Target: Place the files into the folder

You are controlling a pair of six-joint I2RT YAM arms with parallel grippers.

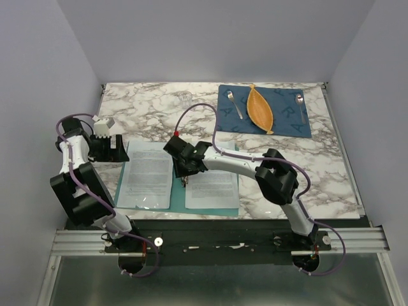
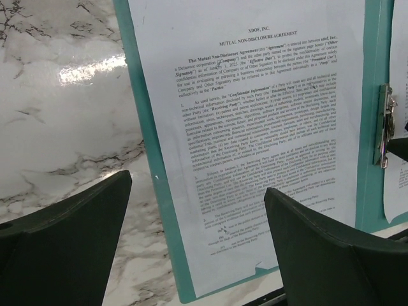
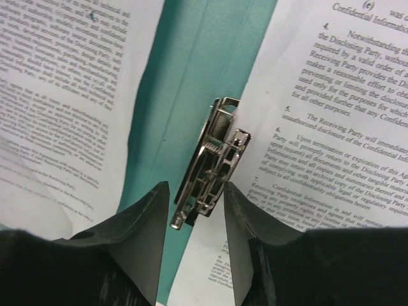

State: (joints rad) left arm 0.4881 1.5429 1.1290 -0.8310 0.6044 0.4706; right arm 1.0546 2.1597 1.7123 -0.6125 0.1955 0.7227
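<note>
**Left:** the left hand (image 2: 197,185) is released, its fingers (image 2: 64,242) spread fully wide. It is held at the left edge of the open teal folder (image 1: 178,201), one finger over the marble tabletop (image 1: 159,108) and the other over paper.

**Centre:** the folder lies flat on the tabletop just ahead of that hand's fingertips and carries the files (image 1: 146,171). One is on the left leaf, directly before the left hand, and another is on the right leaf. The right hand (image 3: 194,191) points down at the folder's spine. Its fingers are half parted on either side of the metal clip (image 3: 213,162). They merely flank the clip and do not yet squeeze it.

**Right:** well beyond the right hand, a blue placemat (image 1: 287,121) bears an orange leaf-shaped dish (image 1: 260,109).
</note>
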